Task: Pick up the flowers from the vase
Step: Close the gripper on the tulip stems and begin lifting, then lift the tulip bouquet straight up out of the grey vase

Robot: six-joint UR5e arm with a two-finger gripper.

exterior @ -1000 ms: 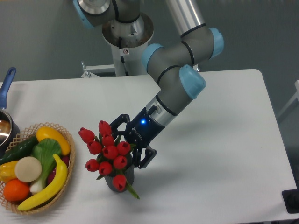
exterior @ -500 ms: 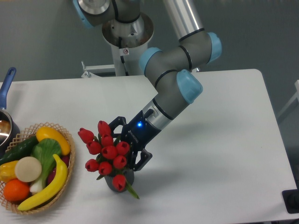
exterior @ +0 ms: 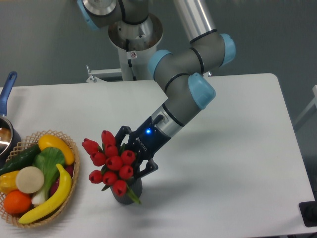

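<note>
White table [exterior: 237,163], near edge: dark vase [exterior: 124,192] holding red flowers [exterior: 110,161], upright; wicker basket [exterior: 69,148] of fruit at left. Gripper [exterior: 132,157]: fingers closed around the bunch behind the buds. Farther left: blue-handled pot [exterior: 6,106]. Beyond: arm's base column [exterior: 130,42], grey wall.

Even, soft light; slight blur
</note>
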